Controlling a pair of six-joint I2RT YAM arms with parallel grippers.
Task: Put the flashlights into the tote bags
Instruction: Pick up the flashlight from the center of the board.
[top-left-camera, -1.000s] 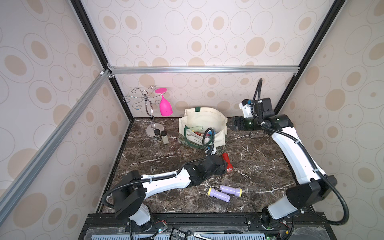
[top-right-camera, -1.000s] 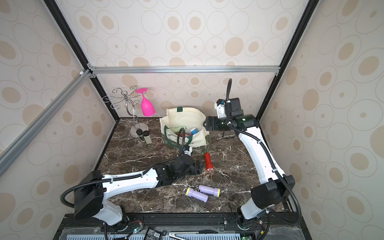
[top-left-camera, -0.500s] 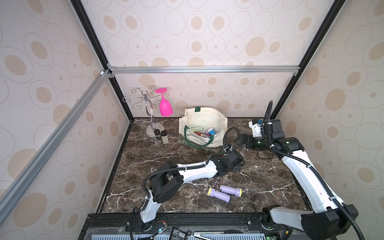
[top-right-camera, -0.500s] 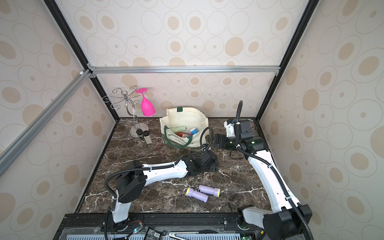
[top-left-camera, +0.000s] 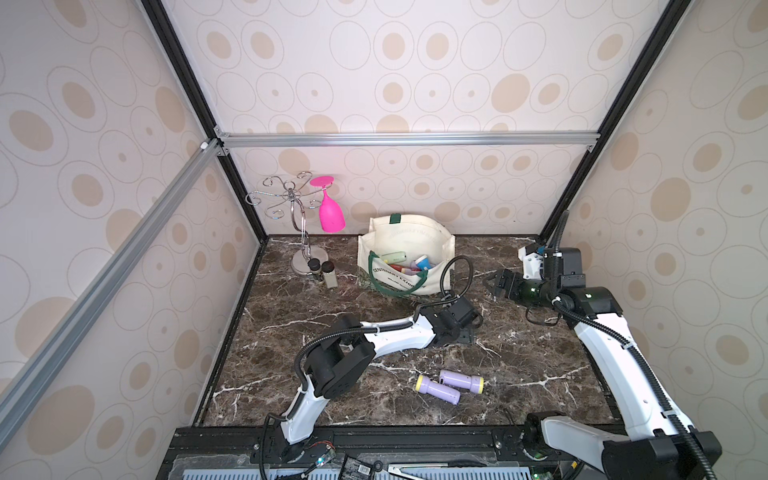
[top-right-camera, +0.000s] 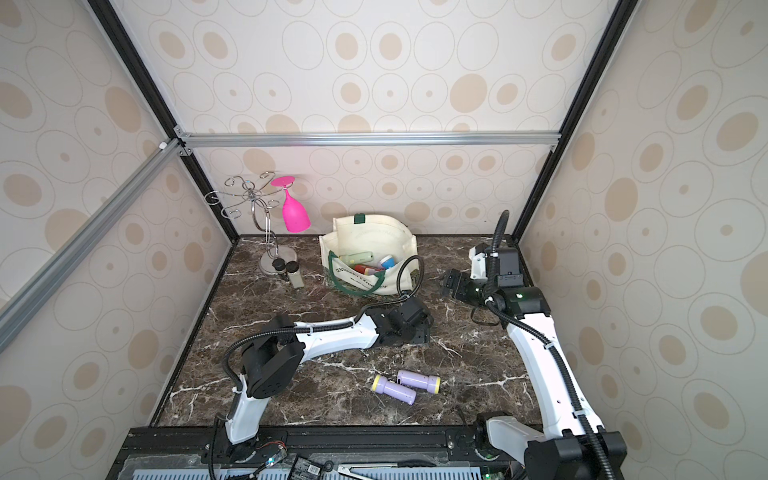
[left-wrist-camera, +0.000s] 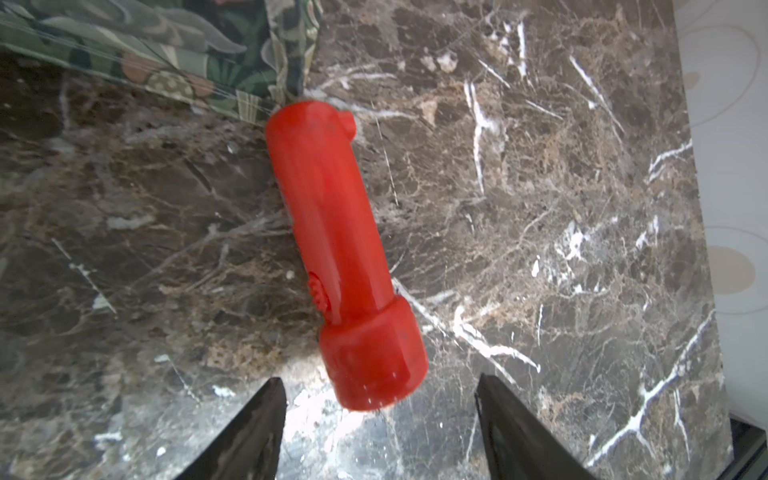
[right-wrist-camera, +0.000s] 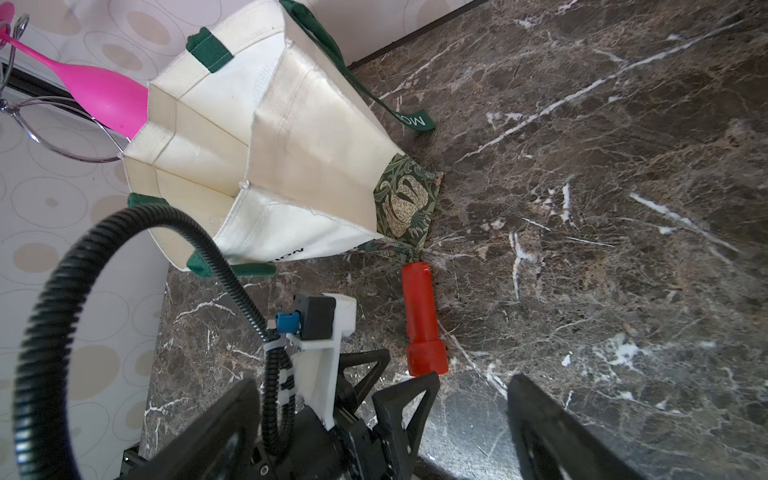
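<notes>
Left gripper (left-wrist-camera: 379, 395) is released: jaws apart, nothing in them. It sits low over the bench (top-left-camera: 540, 374) near its middle, just in front of the tote bag (top-left-camera: 415, 237). The red flashlight (left-wrist-camera: 336, 232) lies flat on the marble right ahead of it, wide head toward the fingertips (left-wrist-camera: 266, 419). The head end is just at the gap between the tips, with no contact that I can see. Its tail end is at the bag's green patterned base corner; can't tell if it touches. In both top views the left wrist covers this flashlight. Right gripper (top-left-camera: 494, 286) is also released, jaws wide and empty. It's above the bench toward the back right corner, pointing at the bag's right side and apart from it. The bag stands at the back edge, about midway, mouth open. Visible inside are a pale green flashlight (top-left-camera: 392, 256), a second red flashlight (top-left-camera: 399, 268) and a blue flashlight (top-left-camera: 423, 262); whatever is under them I can't sort out. Two lilac flashlights (top-left-camera: 459, 378) lie flat near the front edge, right of middle, just beside each other, yellow ends facing opposite ways. In the back left corner is a wire glass rack (top-left-camera: 297, 216) with a pink glass (top-left-camera: 331, 212) hung upside down and two dark-capped jars (top-left-camera: 314, 264) at its foot.
</notes>
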